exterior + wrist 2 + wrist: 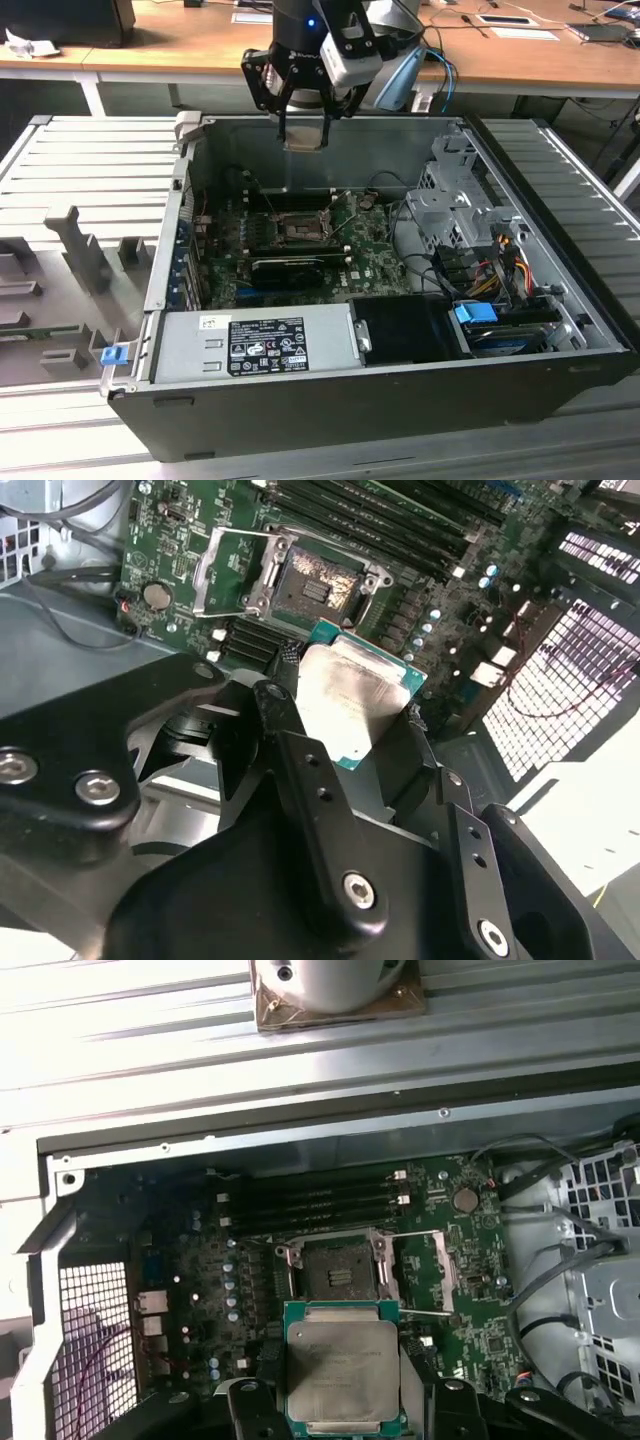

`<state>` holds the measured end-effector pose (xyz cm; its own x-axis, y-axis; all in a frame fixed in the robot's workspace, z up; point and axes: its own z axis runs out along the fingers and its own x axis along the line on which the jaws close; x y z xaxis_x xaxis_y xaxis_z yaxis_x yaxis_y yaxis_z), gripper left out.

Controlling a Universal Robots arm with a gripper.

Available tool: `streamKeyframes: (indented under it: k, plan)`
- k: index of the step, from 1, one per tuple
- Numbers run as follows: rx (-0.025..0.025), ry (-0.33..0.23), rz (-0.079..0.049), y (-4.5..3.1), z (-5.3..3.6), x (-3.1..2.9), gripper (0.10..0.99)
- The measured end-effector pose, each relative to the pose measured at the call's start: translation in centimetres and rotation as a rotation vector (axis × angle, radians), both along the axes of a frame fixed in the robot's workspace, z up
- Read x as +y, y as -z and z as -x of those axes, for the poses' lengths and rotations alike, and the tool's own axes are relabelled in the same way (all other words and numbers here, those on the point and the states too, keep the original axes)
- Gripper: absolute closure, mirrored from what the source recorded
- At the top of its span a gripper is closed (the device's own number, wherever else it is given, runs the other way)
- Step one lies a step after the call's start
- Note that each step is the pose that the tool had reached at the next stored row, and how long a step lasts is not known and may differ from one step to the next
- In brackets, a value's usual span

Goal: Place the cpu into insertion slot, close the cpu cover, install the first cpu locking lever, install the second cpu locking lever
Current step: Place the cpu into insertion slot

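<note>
So the fingers (pixel 290 750) are clamped on the cpu (pixel 340 1375), top-middle of the exterior view, insertion slot (pixel 337 1265) open lower down.

Light: bright, from overhead. Glare: ribbed panel (pixel 300 1070) washed near-white in the first wrist view; sheen on cpu (pixel 345 695) top. Shadow: computer case (pixel 400 395) interior dim.

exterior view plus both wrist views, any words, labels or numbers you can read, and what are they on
No text can be quoted; there is print, all of it too small to read.
power supply label: black panel, white print and symbols, unreadable.
white sticker beside it: unreadable.
cpu, held in the gripper: faint marks on its metal top, unreadable.
green circuit board: tiny white markings, unreadable.
</note>
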<state>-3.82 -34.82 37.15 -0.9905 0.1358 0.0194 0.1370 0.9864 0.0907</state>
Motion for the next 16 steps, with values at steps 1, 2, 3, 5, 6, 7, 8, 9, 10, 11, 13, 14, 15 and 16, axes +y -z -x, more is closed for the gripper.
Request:
streamKeyframes:
  k: [1, 2, 3, 5, 6, 7, 8, 9, 10, 11, 13, 14, 15, 16]
  plan:
    - [0.0001, 0.022, 0.000, 0.08, 0.00, 0.00, 0.545]
    - [0.0001, 0.031, 0.000, 0.11, 0.00, 0.00, 0.545]
    - [0.0001, 0.041, 0.000, 0.15, 0.01, -0.01, 0.545]
    - [0.0002, 0.070, 0.000, 0.20, 0.01, 0.00, 0.545]
    - [0.0001, 0.075, 0.000, 0.21, 0.02, 0.00, 0.545]
    - [0.0001, 0.083, 0.000, 0.22, 0.01, 0.00, 0.545]
    - [0.0001, 0.096, 0.000, 0.23, 0.02, 0.00, 0.545]
    - [0.0001, 0.103, 0.000, 0.24, 0.02, 0.00, 0.545]
    - [0.0001, 0.111, 0.000, 0.25, 0.02, 0.00, 0.545]
    - [0.0001, 0.119, 0.000, 0.25, 0.01, 0.00, 0.545]
    - [0.0001, 0.149, 0.000, 0.27, 0.02, 0.00, 0.545]
    - [0.0001, 0.156, 0.000, 0.27, 0.02, 0.00, 0.545]
    - [0.0001, 0.160, 0.000, 0.27, 0.02, 0.00, 0.545]
    - [0.0002, 0.166, 0.000, 0.28, 0.02, 0.00, 0.545]
